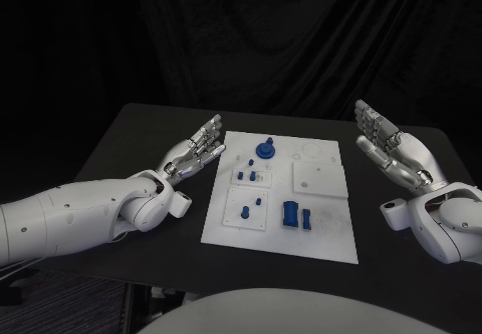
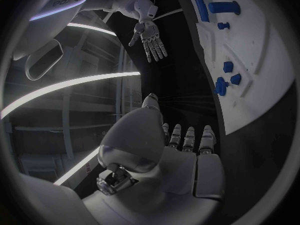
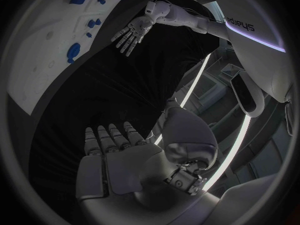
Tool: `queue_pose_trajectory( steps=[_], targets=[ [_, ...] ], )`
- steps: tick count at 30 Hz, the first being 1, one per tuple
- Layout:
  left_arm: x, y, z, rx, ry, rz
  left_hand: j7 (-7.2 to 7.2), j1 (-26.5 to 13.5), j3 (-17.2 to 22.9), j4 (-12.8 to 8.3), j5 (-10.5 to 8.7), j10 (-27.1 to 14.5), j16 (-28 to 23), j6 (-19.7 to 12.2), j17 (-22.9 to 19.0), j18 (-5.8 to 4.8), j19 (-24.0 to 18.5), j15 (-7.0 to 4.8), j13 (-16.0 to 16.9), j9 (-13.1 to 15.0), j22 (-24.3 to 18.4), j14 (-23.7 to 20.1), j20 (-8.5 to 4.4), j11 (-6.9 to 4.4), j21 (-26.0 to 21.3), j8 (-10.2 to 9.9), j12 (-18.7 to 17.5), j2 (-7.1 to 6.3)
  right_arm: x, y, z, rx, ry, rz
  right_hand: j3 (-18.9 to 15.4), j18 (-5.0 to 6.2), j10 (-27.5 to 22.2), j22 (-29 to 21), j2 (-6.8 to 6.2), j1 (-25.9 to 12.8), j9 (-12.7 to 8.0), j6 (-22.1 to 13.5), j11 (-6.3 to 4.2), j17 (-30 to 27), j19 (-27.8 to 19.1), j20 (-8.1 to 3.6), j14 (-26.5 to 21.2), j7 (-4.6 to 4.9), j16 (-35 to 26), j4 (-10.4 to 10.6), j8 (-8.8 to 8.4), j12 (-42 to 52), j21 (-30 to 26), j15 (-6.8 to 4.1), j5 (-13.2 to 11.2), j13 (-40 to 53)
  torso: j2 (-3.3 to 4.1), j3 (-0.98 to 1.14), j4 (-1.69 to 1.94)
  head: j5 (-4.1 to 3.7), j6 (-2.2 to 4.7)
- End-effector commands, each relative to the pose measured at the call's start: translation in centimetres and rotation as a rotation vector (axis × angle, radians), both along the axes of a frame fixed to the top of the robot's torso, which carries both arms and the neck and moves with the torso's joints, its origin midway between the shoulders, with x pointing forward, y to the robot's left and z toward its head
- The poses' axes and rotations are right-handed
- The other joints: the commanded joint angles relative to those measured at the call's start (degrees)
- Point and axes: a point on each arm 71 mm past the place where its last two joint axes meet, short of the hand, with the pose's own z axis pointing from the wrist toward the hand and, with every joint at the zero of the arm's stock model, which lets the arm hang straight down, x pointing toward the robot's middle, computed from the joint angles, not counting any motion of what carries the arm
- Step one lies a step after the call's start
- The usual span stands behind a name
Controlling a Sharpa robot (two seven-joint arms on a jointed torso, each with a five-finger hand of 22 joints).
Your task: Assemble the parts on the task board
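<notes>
So here the black table (image 1: 120, 132) has the white board (image 1: 283, 191) lying flat in the middle, and both hands are parked off it, one on each side. The left hand (image 1: 199, 149) hovers just beside the board's left edge, palm up, fingers (image 1: 213, 133) spread apart and holding nothing. The right hand (image 1: 393, 152) sits a bit further out past the right edge, same deal: fingers (image 1: 372, 120) straight and apart, nothing in them.

All the blue parts are on the board, between the two sets of fingers. Nearest the left fingertips there's a round knob-like piece (image 1: 265, 149) standing up at the far end. Back toward the wrists there's a pair of bigger blue blocks (image 1: 297, 213) side by side. A few small pegs (image 1: 248, 174) sit on the raised white tile by the left fingers, and a couple more (image 1: 252, 206) on the tile in front of it. The tile on the right-hand side (image 1: 318, 176) looks bare, just small holes.

Progress-wise, honestly can't call it. Some pieces seem to stand in sockets, the blocks may be seated or just lying loose. Fits a half-built board or one waiting on sorting.
</notes>
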Motion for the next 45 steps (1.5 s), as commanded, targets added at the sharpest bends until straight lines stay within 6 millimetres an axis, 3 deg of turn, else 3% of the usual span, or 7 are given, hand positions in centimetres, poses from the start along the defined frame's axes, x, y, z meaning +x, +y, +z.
queue_pose_trajectory(
  steps=[1,3,6,7,23,24,45],
  targets=[
    [0.2,-0.3,0.2,-0.007,-0.003,0.017,4.43,-24.32,5.23,-5.12,-6.94,-0.51,-0.39,-3.15,-0.07,-2.93,-0.62,1.01,-0.94,-0.51,-1.23,-0.02,-2.36,5.37,-0.57,-0.65,-2.30,-3.66,0.3,0.1,0.0,0.012,0.007,-0.014,1.54,-0.41,-0.12,-1.43,-0.24,-14.40,-0.26,-2.27,-5.77,-0.14,-0.25,-4.20,-0.18,0.25,-3.60,-4.12,-0.24,-6.42,-0.20,-3.47,-0.46,-0.98,-0.20,0.04,-0.09,-0.23,0.58],
    [0.4,-0.6,0.4,-0.012,-0.003,0.038,5.07,-28.34,6.10,-5.99,-8.06,-0.51,-0.39,-3.15,-0.07,-3.64,-0.62,1.01,-0.94,-0.51,-1.23,-0.02,-2.82,5.37,-0.57,-0.65,-2.69,-4.25,0.6,0.4,-0.1,0.028,0.017,-0.027,1.54,-0.41,-0.12,-1.43,-0.24,-20.62,-0.26,-2.27,-5.77,-0.14,-0.25,-10.02,-0.18,0.25,-3.60,-9.91,-0.24,-6.42,-0.20,-8.28,-0.46,-0.98,-0.43,0.11,-0.20,-0.49,1.21],
    [0.8,-1.2,0.8,-0.025,-0.001,0.085,6.01,-33.45,7.18,-7.07,-9.54,-0.51,-0.39,-3.15,-0.07,-3.95,-0.62,1.01,-0.94,-0.51,-1.23,-0.02,-3.23,5.37,-0.57,-0.65,-7.02,-5.03,1.3,0.8,-0.3,0.064,0.040,-0.055,1.54,-0.41,-0.12,-1.43,-0.24,-26.32,-0.26,-2.27,-5.77,-0.14,-0.25,-10.02,-0.18,0.25,-3.60,-9.91,-0.24,-6.42,-0.20,-8.28,-0.46,-0.98,-0.93,0.26,-0.46,-1.06,2.64],
    [1.0,-1.5,1.0,-0.030,0.000,0.105,6.24,-34.72,7.45,-7.34,-9.89,-0.51,-0.39,-3.15,-0.07,-3.94,-0.62,1.01,-0.94,-0.51,-1.23,-0.02,-7.37,5.37,-0.57,-0.65,-7.02,-5.22,1.6,1.0,-0.3,0.079,0.050,-0.067,1.54,-0.41,-0.12,-1.43,-0.24,-27.31,-0.26,-2.27,-5.77,-0.14,-0.25,-10.02,-0.18,0.25,-3.60,-9.91,-0.24,-6.42,-0.20,-8.28,-0.46,-0.98,-1.13,0.32,-0.56,-1.29,3.22],
    [3.1,-5.9,4.0,-0.134,0.114,0.452,9.53,-53.71,11.49,-11.38,-15.32,-0.51,-0.39,-3.15,-0.07,-9.76,-0.62,1.01,-0.94,-0.51,-1.23,-0.02,-7.37,5.37,-0.57,-0.65,-7.02,-11.17,6.3,6.1,-2.6,0.420,0.326,-0.315,1.54,-0.41,-0.12,-1.43,-0.24,-34.38,-0.26,-2.27,-5.77,-0.14,-0.25,-10.02,-0.18,0.25,-3.60,-9.91,-0.24,-6.42,-0.20,-8.28,-0.46,-0.98,-5.17,1.51,-2.60,-5.89,14.65],
    [3.1,-6.0,4.1,-0.136,0.118,0.459,13.59,-54.49,11.66,-11.54,-15.52,-0.51,-0.39,-3.15,-0.07,-9.76,-0.62,1.01,-0.94,-0.51,-1.23,-0.02,-7.37,5.37,-0.57,-0.65,-7.02,-11.17,6.4,6.3,-2.7,0.431,0.338,-0.323,1.54,-0.41,-0.12,-1.43,-0.24,-34.38,-0.26,-2.27,-5.77,-0.14,-0.25,-10.02,-0.18,0.25,-3.60,-9.91,-0.24,-6.42,-0.20,-8.28,-0.46,-0.98,-5.27,1.54,-2.65,-6.01,14.95],
    [3.1,-6.2,4.2,-0.140,0.126,0.472,13.59,-65.91,15.97,-15.59,-21.11,-0.51,-0.39,-3.15,-0.07,-9.76,-0.62,1.01,-0.94,-0.51,-1.23,-0.02,-7.37,5.37,-0.57,-0.65,-7.02,-11.17,6.7,7.0,-3.0,0.470,0.376,-0.350,1.54,-0.41,-0.12,-1.43,-0.24,-34.38,-0.26,-2.27,-5.77,-0.14,-0.25,-10.02,-0.18,0.25,-3.60,-9.91,-0.24,-6.42,-0.20,-8.28,-0.46,-0.98,-5.51,1.61,-2.77,-6.28,15.63]
  ],
)
